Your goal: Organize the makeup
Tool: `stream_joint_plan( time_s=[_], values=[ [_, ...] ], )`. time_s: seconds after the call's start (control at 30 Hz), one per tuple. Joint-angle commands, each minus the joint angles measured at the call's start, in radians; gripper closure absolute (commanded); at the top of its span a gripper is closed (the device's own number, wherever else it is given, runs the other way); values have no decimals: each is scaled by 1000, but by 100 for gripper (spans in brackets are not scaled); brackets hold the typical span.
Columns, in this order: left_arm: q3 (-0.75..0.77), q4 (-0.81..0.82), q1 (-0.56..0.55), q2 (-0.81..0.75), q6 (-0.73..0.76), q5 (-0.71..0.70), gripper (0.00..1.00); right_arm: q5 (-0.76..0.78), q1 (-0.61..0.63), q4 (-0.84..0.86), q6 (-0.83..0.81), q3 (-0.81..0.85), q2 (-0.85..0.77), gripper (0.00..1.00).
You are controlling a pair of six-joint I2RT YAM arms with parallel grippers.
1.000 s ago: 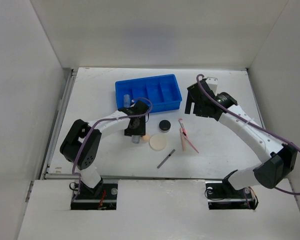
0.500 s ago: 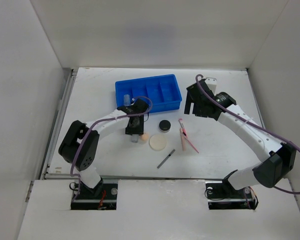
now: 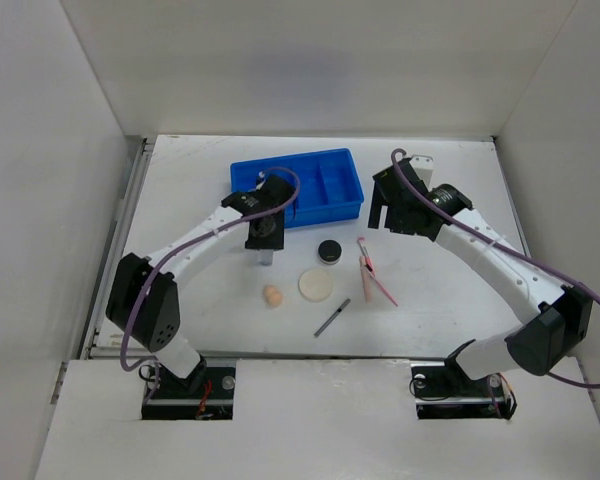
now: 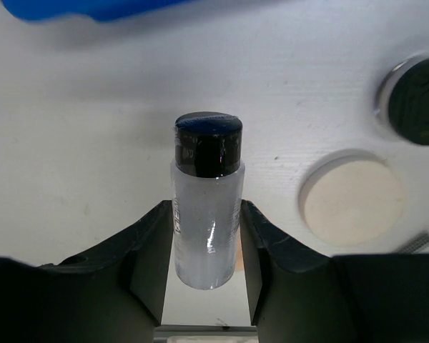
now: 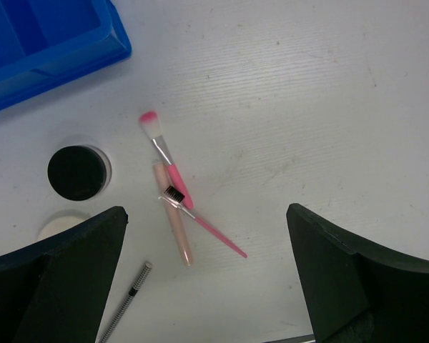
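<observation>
My left gripper (image 3: 265, 238) is shut on a clear vial (image 4: 206, 187) with a black cap and holds it off the table, just in front of the blue tray (image 3: 332, 195). The second vial is hidden. The beige sponge (image 3: 272, 296), cream puff (image 3: 316, 286), black jar (image 3: 329, 251), pink tools (image 3: 373, 275) and dark pencil (image 3: 332, 317) lie on the table. My right gripper (image 3: 392, 212) is open and empty, high above the pink tools (image 5: 173, 179). The right wrist view also shows the jar (image 5: 77, 173), the puff (image 5: 57, 227) and the pencil (image 5: 129, 307).
The blue tray stands at the back centre, its near edge just ahead of the held vial (image 4: 93, 7). White walls enclose the table on the left, back and right. The puff (image 4: 352, 201) and jar (image 4: 415, 100) lie to the right of the held vial.
My left gripper has lifted the vial and carried it back toward the tray. The sponge now lies uncovered, a little nearer and to the left. The right arm has not moved.
</observation>
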Motion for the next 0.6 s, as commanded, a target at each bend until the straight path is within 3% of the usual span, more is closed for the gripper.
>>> stream_joint_plan(
  time_s=[0.0, 0.13, 0.33, 0.5, 0.53, 0.57],
  values=[
    [189, -79, 31, -22, 27, -67, 96, 1, 9, 26, -3, 9, 4, 0],
    [363, -97, 123, 53, 54, -33, 98, 1, 9, 26, -3, 9, -6, 0],
    [687, -143, 223, 306, 99, -10, 98, 10, 9, 26, -3, 18, -6, 0],
    [790, -153, 267, 450, 108, 25, 98, 19, 9, 6, -3, 28, -15, 0],
    [801, -153, 279, 478, 108, 25, 95, 19, 9, 6, -3, 28, -24, 0],
    [821, -153, 280, 490, 108, 25, 74, 19, 9, 6, 6, 28, -24, 0]
  ],
)
